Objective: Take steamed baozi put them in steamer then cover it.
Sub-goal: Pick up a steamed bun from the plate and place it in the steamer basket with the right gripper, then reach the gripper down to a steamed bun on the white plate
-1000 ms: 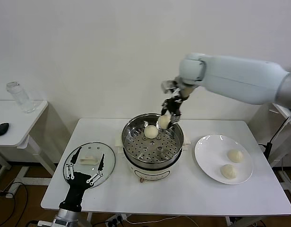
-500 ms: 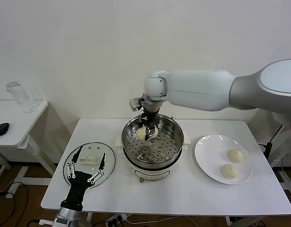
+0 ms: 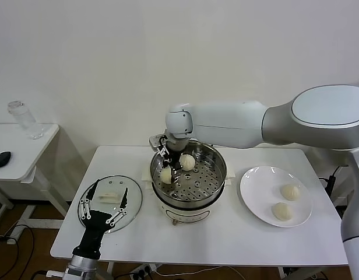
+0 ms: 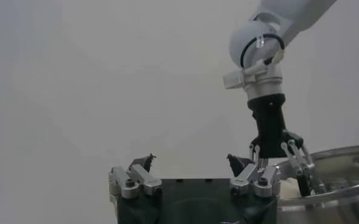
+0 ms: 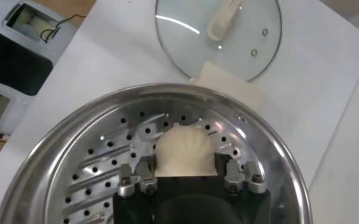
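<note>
My right gripper reaches down into the left side of the steamer, a shiny perforated basket on a white base. It is opening around a pale steamed baozi, which sits low against the basket floor. A second baozi lies in the basket just behind it. Two more baozi rest on the white plate to the right. The glass cover lies flat at the table's front left. Over it hovers my left gripper, open and empty.
A side table at the left carries a glass jar and a black mouse. The steamer's pale side handle shows between the steamer and the cover. The white wall stands close behind the table.
My right arm swung left and down, carrying the baozi from above the steamer's back rim to the basket's left side. The left arm stayed where it was.
</note>
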